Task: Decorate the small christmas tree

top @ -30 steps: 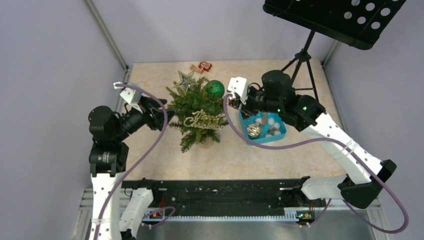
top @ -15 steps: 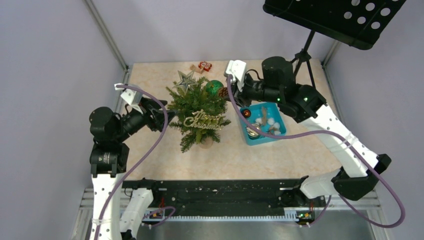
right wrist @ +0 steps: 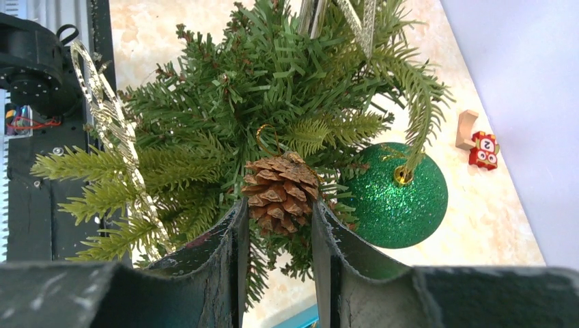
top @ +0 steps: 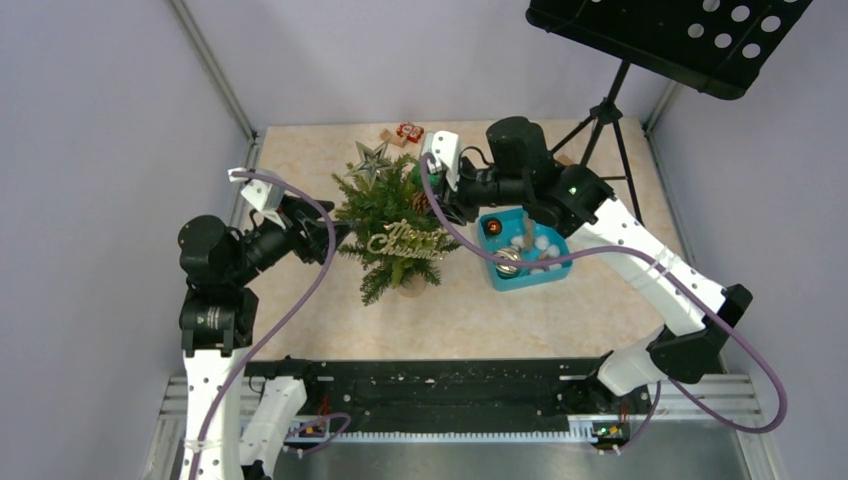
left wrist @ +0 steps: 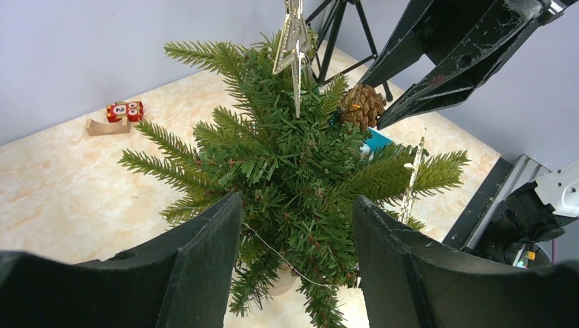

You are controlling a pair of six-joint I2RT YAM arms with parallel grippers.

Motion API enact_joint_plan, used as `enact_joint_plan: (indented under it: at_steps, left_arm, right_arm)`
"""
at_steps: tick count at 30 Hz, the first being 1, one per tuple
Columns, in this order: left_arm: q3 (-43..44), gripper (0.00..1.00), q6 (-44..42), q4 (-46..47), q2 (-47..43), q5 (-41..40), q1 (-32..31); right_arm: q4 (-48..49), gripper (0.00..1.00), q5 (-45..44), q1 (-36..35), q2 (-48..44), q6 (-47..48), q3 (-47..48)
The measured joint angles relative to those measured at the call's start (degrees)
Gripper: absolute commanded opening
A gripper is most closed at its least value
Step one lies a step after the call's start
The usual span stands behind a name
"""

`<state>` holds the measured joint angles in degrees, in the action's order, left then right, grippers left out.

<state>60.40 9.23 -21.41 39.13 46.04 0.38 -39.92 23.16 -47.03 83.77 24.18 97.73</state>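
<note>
The small christmas tree (top: 395, 225) stands upright on the table (top: 500, 310), a little left of the middle, between my two arms. A silver star (top: 372, 157) sits at its top, a gold "Merry Christmas" sign (top: 405, 240) lies across its near branches, and a green glitter ball (right wrist: 396, 195) hangs from a branch on its far right side.

My right gripper (right wrist: 278, 219) is clamped on a brown pine cone (right wrist: 276, 195), one finger on each side of it. It holds the cone in among the upper right branches, just beside the green ball, with the cone's gold loop pointing into the needles.

My left gripper (left wrist: 297, 225) is at the tree's left side with its fingers apart. Lower branch tips reach into the gap between them, but I cannot tell whether the fingers touch the needles.

A teal tray (top: 528, 283) holding small ornaments sits just right of the tree, under my right arm. A small red block (top: 409, 131) and a wooden piece lie near the table's far edge, behind the tree. A black music stand (top: 610, 110) stands at the far right corner.
</note>
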Motion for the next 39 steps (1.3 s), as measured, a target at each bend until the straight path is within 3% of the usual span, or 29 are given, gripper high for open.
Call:
enact_joint_plan:
  at_steps: [2, 7, 18, 39]
  left_arm:
    - [-0.07, 0.65, 0.0, 0.02, 0.0, 0.0, 0.0]
    - [-0.11, 0.65, -0.26, -0.02, 0.0, 0.0, 0.0]
    - [-0.7, 0.65, -0.39, 0.44, -0.02, 0.0, 0.0]
    - [-0.85, 0.65, -0.46, 0.44, -0.02, 0.0, 0.0]
  right_arm:
    - [0.13, 0.34, 0.09, -0.07, 0.0, -0.02, 0.24]
    - [0.15, 0.38, -0.66, -0.09, 0.0, -0.44, 0.31]
    - [0.96, 0.36, -1.55, -0.09, 0.5, -1.86, 0.33]
    - [0.94, 0.52, -1.05, -0.09, 1.38, -1.97, 0.33]
